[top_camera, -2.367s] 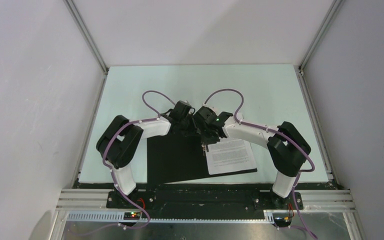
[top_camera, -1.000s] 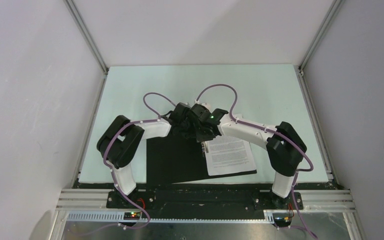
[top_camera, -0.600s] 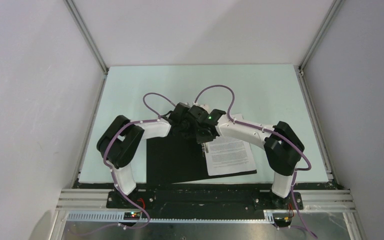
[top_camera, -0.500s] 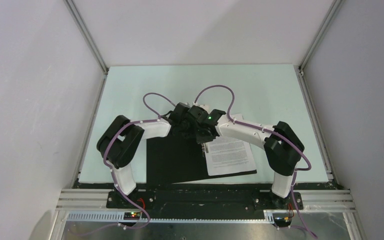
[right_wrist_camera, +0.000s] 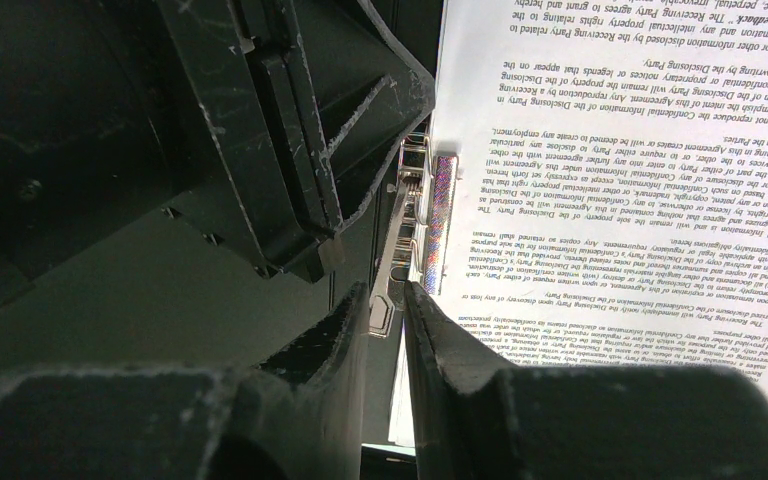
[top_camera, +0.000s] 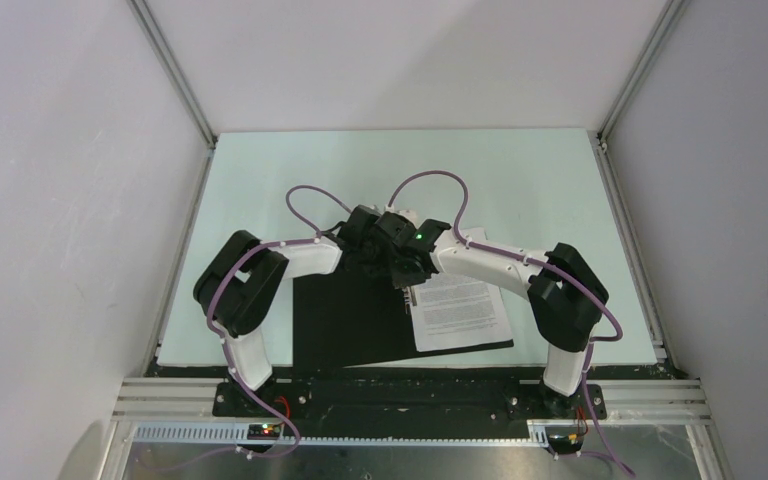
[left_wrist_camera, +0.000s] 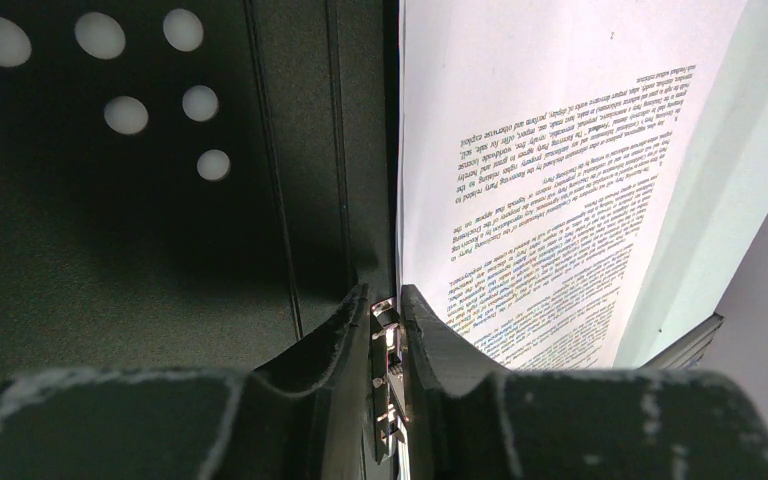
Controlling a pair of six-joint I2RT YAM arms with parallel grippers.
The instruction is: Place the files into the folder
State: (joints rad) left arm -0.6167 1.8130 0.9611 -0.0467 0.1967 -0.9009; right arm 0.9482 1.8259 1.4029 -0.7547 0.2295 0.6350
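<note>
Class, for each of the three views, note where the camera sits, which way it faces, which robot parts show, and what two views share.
Top view: above and behind the arms, looking down at the table; both arms show whole, over the open folder and files.
Left wrist: on the left arm, looking down past the left gripper, pinched on the clip.
Right wrist: on the right arm, looking past the right gripper, also on the clip.
Shared: both wrist views show clip, files and folder.

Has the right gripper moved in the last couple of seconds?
Yes. The right gripper shifted left against the still paper, closing up on the left gripper.
</note>
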